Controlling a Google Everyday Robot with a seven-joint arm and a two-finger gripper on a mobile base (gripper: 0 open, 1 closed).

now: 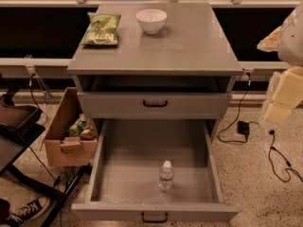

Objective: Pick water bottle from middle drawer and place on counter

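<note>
The water bottle (165, 175), small and clear with a white cap, stands upright near the front middle of the open middle drawer (118, 211). This drawer is the grey cabinet's middle one and is pulled far out. The counter (194, 44) is the cabinet's flat grey top. My gripper (283, 96) is a pale yellowish shape at the right edge of the camera view. It is beside the cabinet, higher than the counter, well up and to the right of the bottle, and touches nothing.
A white bowl (151, 20) and a green chip bag (101, 30) lie at the back of the counter. The shallower drawer (154, 104) above is closed. A cardboard box (61, 131) of snacks stands left of the cabinet. Cables and a black adapter (244, 126) lie on the floor at the right.
</note>
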